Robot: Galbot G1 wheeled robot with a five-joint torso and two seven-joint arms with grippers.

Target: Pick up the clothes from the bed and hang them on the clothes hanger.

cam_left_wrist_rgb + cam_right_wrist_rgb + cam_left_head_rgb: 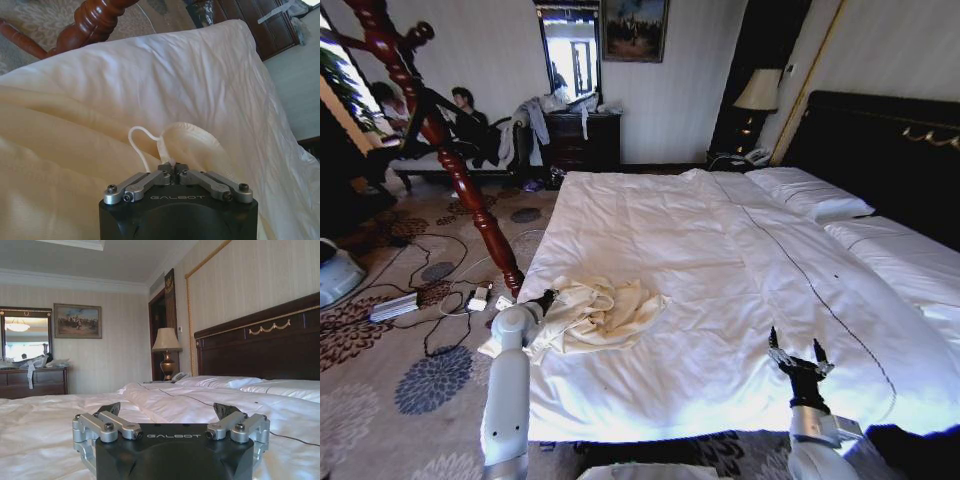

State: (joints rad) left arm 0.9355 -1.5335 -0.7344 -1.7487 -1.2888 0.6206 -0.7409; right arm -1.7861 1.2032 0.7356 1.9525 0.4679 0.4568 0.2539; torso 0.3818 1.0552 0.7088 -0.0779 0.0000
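The clothes (pixel 605 312), a crumpled cream garment, lie on the near left part of the bed (pixel 720 250), close to its edge. My left gripper (pixel 546 300) is at the garment's left side. In the left wrist view its fingers (pixel 165 176) are pinched together on a fold of the cream clothes (pixel 190 137), beside a thin white cord loop. My right gripper (pixel 798 357) points level and forward over the bed's near right corner, open. In the right wrist view its fingertips (pixel 167 410) are spread with nothing between them. The clothes hanger is the coat stand just left of the bed.
A red-brown wooden coat stand (pixel 460 170) rises just left of the bed, near my left arm. Cables and a power strip (pixel 395 305) lie on the patterned carpet. A dark dresser (pixel 582 140) and a lamp (pixel 757 95) stand at the far wall.
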